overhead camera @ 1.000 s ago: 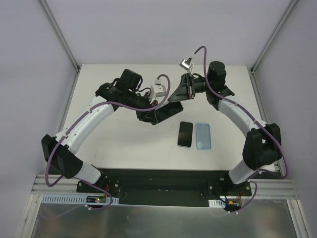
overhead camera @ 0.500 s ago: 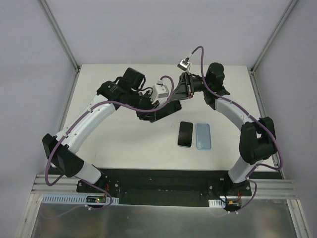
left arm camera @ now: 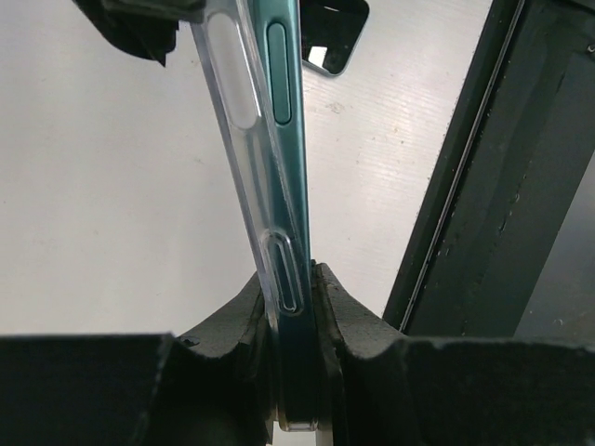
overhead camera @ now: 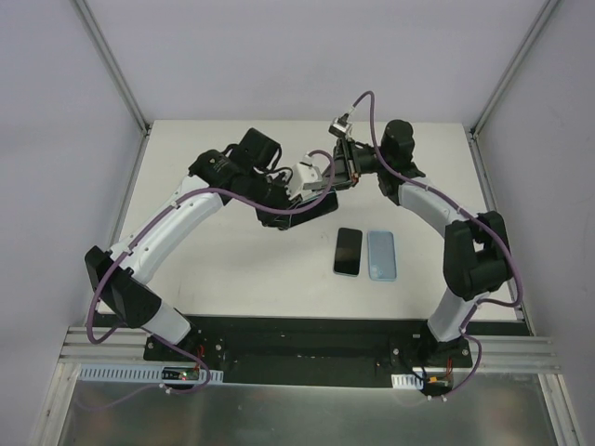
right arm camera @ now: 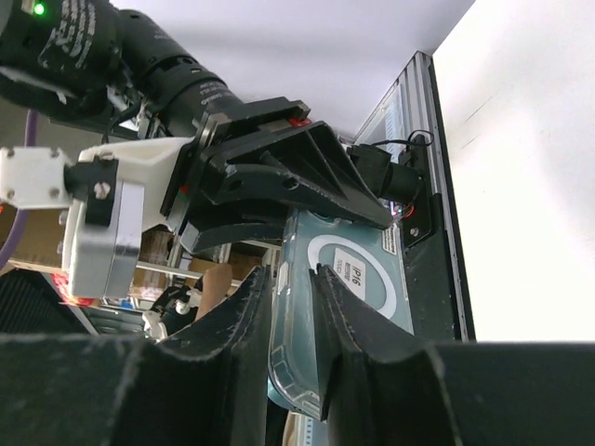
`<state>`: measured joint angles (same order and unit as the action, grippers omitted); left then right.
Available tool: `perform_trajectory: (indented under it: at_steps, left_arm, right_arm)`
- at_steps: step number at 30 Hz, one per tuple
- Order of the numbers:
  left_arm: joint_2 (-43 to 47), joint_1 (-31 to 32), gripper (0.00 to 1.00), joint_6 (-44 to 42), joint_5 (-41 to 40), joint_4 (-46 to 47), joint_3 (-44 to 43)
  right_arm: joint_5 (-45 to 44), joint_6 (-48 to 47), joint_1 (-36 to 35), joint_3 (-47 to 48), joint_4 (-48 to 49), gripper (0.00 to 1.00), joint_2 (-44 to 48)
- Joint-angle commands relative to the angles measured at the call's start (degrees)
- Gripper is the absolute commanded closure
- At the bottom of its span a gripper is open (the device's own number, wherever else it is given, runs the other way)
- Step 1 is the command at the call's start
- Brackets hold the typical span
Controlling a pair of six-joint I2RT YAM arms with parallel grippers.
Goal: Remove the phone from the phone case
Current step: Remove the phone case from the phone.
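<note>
white table (overhead camera: 232, 265), grey walls (overhead camera: 297, 56), one phone (left arm camera: 290, 139) in a clear case (left arm camera: 244, 139) mid-air, left gripper (left arm camera: 290, 279) clamped on it, right gripper (right arm camera: 293, 283) pinching the case, two more lying flat, dark handset (overhead camera: 348, 251), pale blue handset (overhead camera: 381, 255)

I'm working a robotics lab cell here: a bare white table (overhead camera: 232, 269) boxed in by plain grey walls (overhead camera: 279, 56), with aluminium frame posts (overhead camera: 110, 63) running into the upper corners. Across the bottom of the frame, slotted aluminium rail (overhead camera: 102, 348) and loose purple cabling (overhead camera: 90, 321) mark a bench rig.

Cased phone (left arm camera: 267, 186) aloft centre, dark phone (overhead camera: 348, 251), blue slab (overhead camera: 382, 255) nearer — left tabletop (overhead camera: 214, 269) open
</note>
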<state>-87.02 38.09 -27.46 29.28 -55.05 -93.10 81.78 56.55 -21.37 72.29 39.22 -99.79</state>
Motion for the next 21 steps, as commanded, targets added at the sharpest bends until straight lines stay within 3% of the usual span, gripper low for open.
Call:
perform_trajectory:
  at_steps: [1,15,21]
  left_arm:
    - [1.15,4.36,1.0,-6.73,8.43,3.72,-4.28]
    - [2.47,3.4,1.0,-7.17,10.53,2.93,-0.15]
    - [3.79,-1.25,1.0,-5.94,17.56,2.93,1.25]
  right_arm:
    - [-8.65,3.12,-0.96,1.18,1.38,1.0,-2.6]
    - [-8.57,-1.96,1.5,1.36,-1.76,1.0,1.78]
    - [-10.14,-19.25,5.36,2.32,-19.5,0.7,9.25]
